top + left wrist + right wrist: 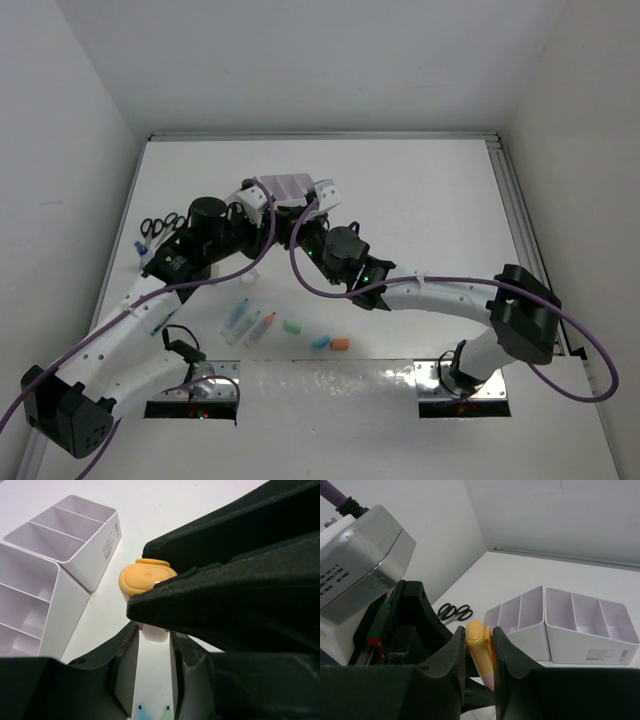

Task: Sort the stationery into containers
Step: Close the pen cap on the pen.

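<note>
The white tabletop (430,200) is carrying everything in view. The left arm (120,335) and right arm (440,295) are reaching inward and meeting at the middle, where they are covering the near side of the organiser (580,652) in the overhead view.

The organiser is standing at the far centre as two slanted-top blocks side by side. Each block is showing three compartments. The parts of them in view are showing only their own pale walls and floors.

The black-handled scissors (160,226) are lying flat at the far left, well apart from the organiser. The blue-capped bottle (143,250) is sitting just beside them, partly behind the left arm.

The yellow-capped pen (145,580) is hanging above the tabletop, just in front of the organiser. The right gripper (478,632) is pinching it at the cap between its jaws. The left gripper (152,632) is pinching its pale lower end, jaws nearly together.

Three pens (238,316) are lying side by side on the near tabletop. To their right, a green capsule (292,326), a blue capsule (321,341) and an orange capsule (340,344) are forming a loose row, the last two almost touching. A clear tape ring (200,374) is resting below the left gripper.
</note>
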{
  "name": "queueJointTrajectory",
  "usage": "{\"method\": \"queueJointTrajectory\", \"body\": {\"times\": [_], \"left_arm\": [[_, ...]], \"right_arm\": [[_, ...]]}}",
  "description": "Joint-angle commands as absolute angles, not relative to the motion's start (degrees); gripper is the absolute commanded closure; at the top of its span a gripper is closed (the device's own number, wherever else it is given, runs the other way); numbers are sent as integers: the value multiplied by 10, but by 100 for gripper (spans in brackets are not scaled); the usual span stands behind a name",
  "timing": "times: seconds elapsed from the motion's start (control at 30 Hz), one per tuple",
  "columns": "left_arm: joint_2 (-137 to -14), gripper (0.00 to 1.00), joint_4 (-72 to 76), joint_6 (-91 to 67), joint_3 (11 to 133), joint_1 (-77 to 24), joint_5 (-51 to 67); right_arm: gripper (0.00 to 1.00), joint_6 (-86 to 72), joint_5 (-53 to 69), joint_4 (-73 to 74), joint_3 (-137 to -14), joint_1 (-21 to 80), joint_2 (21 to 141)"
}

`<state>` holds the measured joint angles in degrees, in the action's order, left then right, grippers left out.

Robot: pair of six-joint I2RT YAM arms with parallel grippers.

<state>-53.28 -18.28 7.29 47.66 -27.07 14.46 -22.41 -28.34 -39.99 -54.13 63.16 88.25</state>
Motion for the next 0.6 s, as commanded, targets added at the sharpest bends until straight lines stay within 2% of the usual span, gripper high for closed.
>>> {"method": "queueJointTrajectory", "body": {"times": [0.0, 0.13, 0.43, 0.57], "left_arm": [[-498, 100, 134, 84, 535, -267, 170], [-484, 100, 118, 123, 537, -256, 192], [-474, 100, 105, 132, 529, -256, 209], [-474, 100, 103, 134, 538, -249, 212]], "right_arm": [[100, -286, -194, -225, -470, 672, 926], [100, -298, -216, -227, -433, 672, 916], [100, -293, -213, -201, -463, 672, 940], [100, -303, -216, -206, -437, 673, 940]]}}
